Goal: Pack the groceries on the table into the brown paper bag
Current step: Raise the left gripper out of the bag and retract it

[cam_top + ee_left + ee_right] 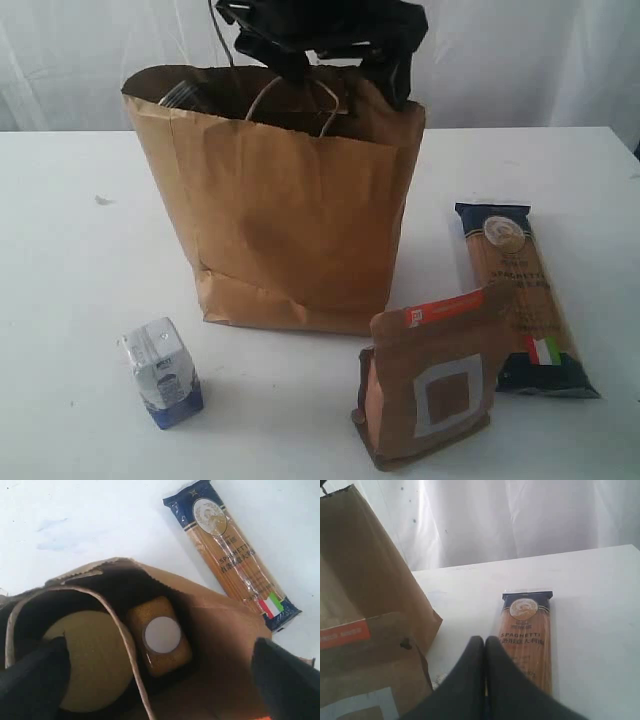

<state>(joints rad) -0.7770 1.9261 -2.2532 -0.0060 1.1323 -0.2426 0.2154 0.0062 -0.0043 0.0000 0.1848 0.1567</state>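
Note:
The tall brown paper bag (290, 210) stands mid-table. My left gripper (345, 62) hovers over its mouth, open, with nothing between its fingers (31, 680). Seen from above, the yellow-grain bottle (160, 636) with a white cap and the tan-lidded nut jar (92, 660) stand inside the bag (220, 630). On the table are the blue-white carton (162, 372), the brown pouch (430, 385) with an orange strip, and the spaghetti packet (520, 295). My right gripper (485, 642) is shut and empty, above the table, facing the packet (526, 635). The dark can shows just inside the bag's mouth, at the left.
The white tabletop (80, 300) has a small dark speck (103, 200) at the left. A paper-cord handle (125, 650) hangs across the bag's opening. White curtains (520, 60) close off the back.

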